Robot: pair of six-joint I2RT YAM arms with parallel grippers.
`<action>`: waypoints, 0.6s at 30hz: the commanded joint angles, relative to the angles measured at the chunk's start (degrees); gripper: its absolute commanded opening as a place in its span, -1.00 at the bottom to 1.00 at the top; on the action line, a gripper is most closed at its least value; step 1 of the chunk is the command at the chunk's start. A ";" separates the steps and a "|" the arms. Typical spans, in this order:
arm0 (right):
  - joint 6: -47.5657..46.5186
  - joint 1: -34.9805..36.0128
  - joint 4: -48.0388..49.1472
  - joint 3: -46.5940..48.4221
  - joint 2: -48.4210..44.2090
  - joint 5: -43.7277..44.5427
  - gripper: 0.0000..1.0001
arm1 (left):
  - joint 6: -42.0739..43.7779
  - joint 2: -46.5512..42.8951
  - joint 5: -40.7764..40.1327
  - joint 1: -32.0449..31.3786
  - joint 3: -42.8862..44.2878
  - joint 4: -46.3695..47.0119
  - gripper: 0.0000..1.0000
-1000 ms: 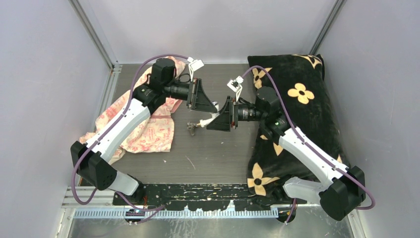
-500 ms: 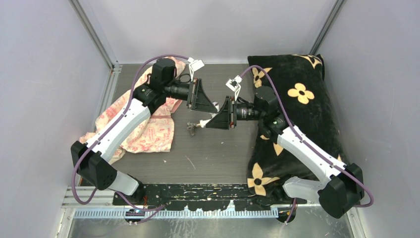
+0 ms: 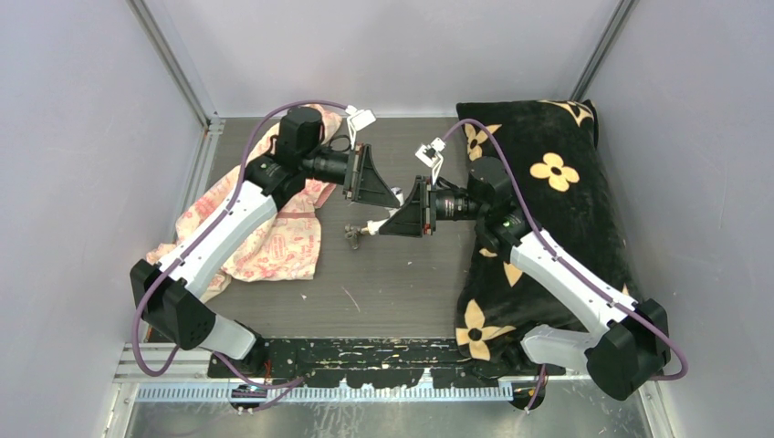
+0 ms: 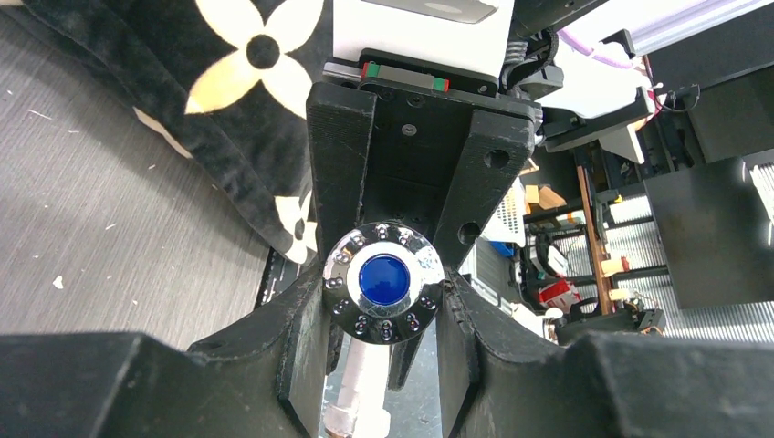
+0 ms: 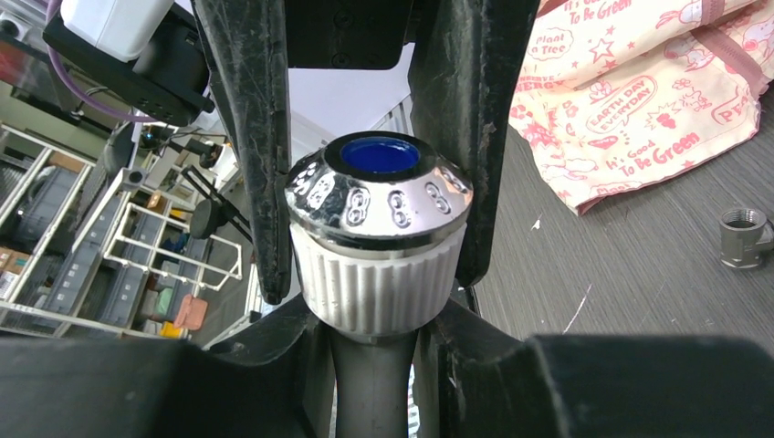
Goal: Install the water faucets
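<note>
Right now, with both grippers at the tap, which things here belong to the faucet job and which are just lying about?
Job:
- white tap with blue-centred knob
- grey metal fitting, loose on the table

Lying about:
- pink printed cloth
- black flowered blanket

- Site type: robotics laboratory, with an enclosed test cell as the work area.
- Cell: plain pale walls [image 3: 73,137] stand on three sides. Aluminium profiles [image 3: 173,68] join them around a dark ribbed tabletop [image 3: 392,283].
- Mounting: a slotted metal rail [image 3: 365,391] runs along the near edge. The left arm [image 3: 228,228] and right arm [image 3: 566,283] are based just behind it.
- Cabling: a purple cable [image 3: 274,111] is routed along the outside of each arm.
- Tooling: the left end effector [image 4: 383,301] and right end effector [image 5: 374,319] are black two-finger units.
- Surroundings: the wrist views show white wire racks [image 5: 137,246] and cluttered shelving [image 4: 584,246] with boxes and equipment beyond the cell.
</note>
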 commanded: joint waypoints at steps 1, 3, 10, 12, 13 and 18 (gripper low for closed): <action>-0.33 0.19 1.05 3.20 0.01 -0.85 -0.98 | 0.12 -0.60 1.66 -0.13 0.96 2.51 -1.00; -0.57 0.22 1.15 2.97 -0.10 -0.88 -0.98 | 0.06 -0.44 1.67 -0.07 1.08 2.46 -1.00; -3.64 0.18 -3.79 2.21 -1.25 8.44 -0.98 | 5.88 1.49 -7.07 0.29 6.72 -10.30 0.29; -5.33 -0.02 -8.05 2.08 -1.83 14.75 -0.98 | 11.43 1.39 -14.68 1.53 9.46 -18.75 0.49; -6.55 -0.28 -11.66 2.10 -2.24 17.85 -0.99 | 14.23 1.08 -19.37 2.69 10.12 -22.21 0.56; -8.86 -3.31 -23.45 0.97 -4.97 40.49 -0.98 | 14.17 -1.82 -36.93 8.07 6.78 -27.45 0.99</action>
